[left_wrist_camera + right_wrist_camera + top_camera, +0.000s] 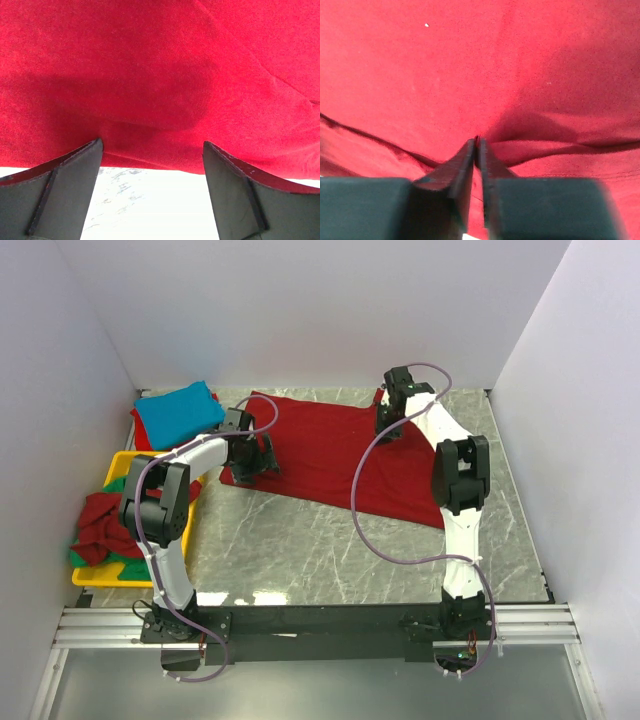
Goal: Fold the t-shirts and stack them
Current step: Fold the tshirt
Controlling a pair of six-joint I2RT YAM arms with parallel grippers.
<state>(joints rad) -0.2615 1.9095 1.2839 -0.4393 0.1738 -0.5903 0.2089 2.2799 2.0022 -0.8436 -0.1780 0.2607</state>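
the dark red cotton t-shirt (330,455) is lying spread flat on the grey marbled worktop (300,550). one edge is running straight across the gap of the left jaws (152,147), which are standing wide apart and holding nothing. the right jaws (477,142) are pressing together on a small pucker of the same cloth at their tips. that pinch is looking thin, so a lift is risking the cloth sliding out. with only one side held, the shirt could be dragging askew and bunching. a folded turquoise blue t-shirt (178,412) is sitting near the left jaws, off to their outer side.
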